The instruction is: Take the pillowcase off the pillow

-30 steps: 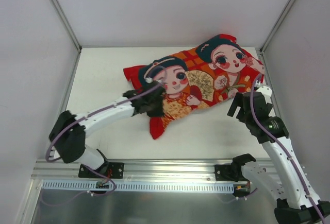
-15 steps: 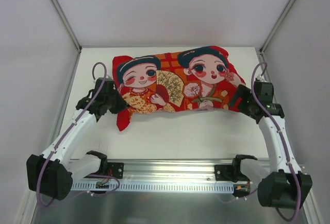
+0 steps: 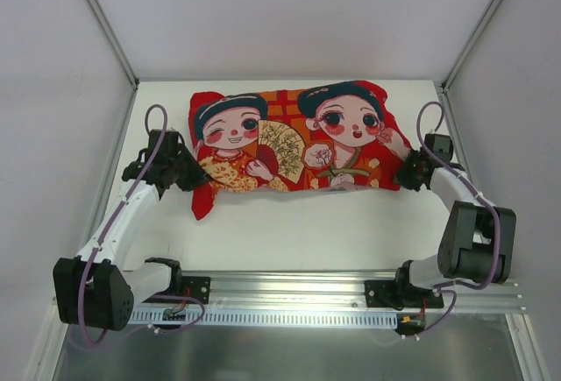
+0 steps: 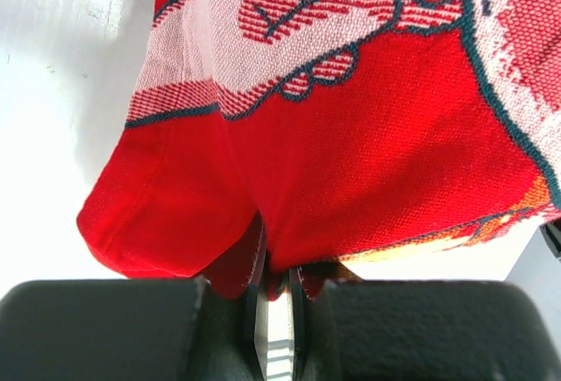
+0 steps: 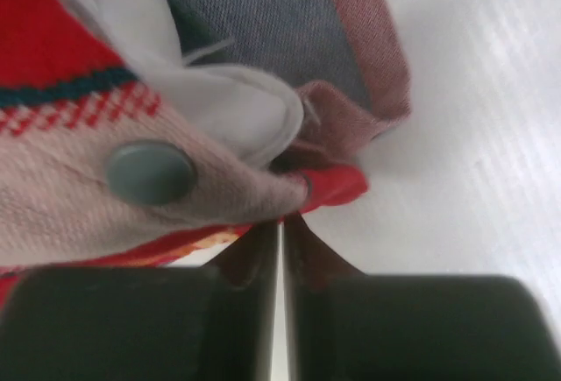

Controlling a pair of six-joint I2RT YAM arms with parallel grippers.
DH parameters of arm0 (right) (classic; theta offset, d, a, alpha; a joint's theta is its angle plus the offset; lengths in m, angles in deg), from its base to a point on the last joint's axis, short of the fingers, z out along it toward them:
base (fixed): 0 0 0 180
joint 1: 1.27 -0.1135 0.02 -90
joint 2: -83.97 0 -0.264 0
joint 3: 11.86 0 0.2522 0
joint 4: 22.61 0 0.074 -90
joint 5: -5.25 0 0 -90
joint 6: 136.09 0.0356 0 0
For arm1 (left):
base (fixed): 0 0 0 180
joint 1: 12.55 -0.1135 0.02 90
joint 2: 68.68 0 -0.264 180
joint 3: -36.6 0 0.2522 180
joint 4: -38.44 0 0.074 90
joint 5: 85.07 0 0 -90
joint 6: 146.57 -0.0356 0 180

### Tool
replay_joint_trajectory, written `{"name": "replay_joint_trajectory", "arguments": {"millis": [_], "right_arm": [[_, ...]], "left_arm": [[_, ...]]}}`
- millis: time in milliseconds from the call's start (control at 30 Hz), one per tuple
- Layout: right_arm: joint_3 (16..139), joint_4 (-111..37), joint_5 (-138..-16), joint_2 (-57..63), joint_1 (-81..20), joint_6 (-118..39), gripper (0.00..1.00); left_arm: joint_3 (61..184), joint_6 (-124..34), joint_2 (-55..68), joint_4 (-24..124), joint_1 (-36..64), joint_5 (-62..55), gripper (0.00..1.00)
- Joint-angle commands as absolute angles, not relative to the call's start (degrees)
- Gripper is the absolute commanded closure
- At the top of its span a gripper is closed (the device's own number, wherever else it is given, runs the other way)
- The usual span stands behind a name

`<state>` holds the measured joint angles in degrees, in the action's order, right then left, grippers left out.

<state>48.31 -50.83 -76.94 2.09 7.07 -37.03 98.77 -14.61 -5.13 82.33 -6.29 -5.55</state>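
Pillowcase about as wide, flat as half-second ago. Reaching outward with both arms, low over table (image 3: 307,223). Clamped onto lower-left corner with left gripper (image 3: 193,179), onto right edge with right gripper (image 3: 406,175), beside exposed white pillow (image 5: 223,101).

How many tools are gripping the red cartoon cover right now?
2. The left tool pinches the red cartoon-printed fabric pillowcase at its left edge; the right tool pinches its right corner.

This seemed to be a robotics lab test cell: a white table (image 3: 289,223) stood boxed in by plain white panels (image 3: 280,13) on metal struts (image 3: 101,22), an aluminium rail (image 3: 289,286) ran along its near edge, and purple cabling (image 3: 146,121) looped.
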Motion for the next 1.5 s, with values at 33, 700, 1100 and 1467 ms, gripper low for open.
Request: {"name": "replay_joint_trajectory", "arguments": {"millis": [33,700,1100,1467], "right_arm": [[48.3,-47.0,-72.4,6.6,6.8,-33.3,0.99],[55.3,-61.5,-67.8,34.5,6.6,-39.1,0.16],[46.3,-55.4,-65.6,22.2,5.1,-41.9,0.04],[43.6,-33.5,-58.5,8.3,8.2,-41.4,0.04]], "left_arm": [[103.1,-15.3,-5.6,81.5,-7.3,-8.0,1.00],[129.1,-17.8,-7.3,92.0,-9.7,-4.2,1.00],[129.2,-19.7,-6.9,92.4,-9.9,-3.7,1.00],[128.6,-20.5,-6.5,92.7,-10.1,-4.8,1.00]]}}
